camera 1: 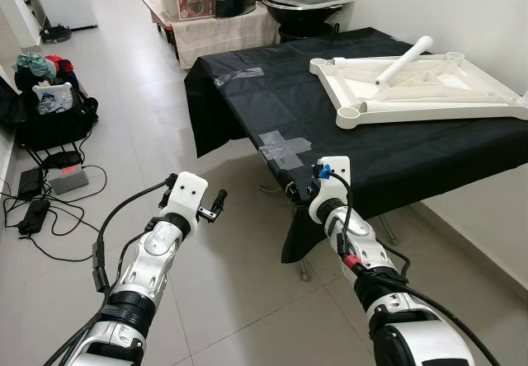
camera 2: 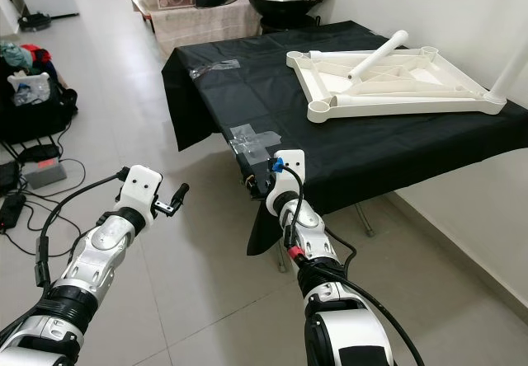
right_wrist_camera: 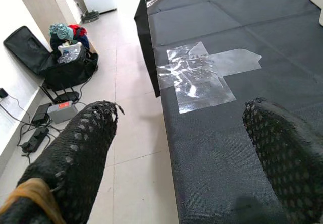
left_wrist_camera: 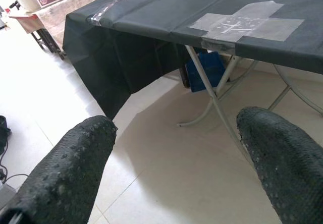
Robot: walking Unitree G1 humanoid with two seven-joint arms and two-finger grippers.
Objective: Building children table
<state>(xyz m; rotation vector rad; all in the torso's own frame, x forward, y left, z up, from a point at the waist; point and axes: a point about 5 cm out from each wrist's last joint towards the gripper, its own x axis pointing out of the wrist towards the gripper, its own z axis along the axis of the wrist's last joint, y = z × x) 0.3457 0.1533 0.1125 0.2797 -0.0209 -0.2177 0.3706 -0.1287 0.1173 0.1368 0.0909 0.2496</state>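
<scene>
One white plastic tabletop lies upside down on the black-covered folding table, sockets up so legs can be pushed in, I judge; three white legs rest across it, and another stands at its right corner. The right gripper hovers at the near table edge, fingers apart and empty. The left gripper, also spread, hangs over the floor. An open black bag holds clothes.
</scene>
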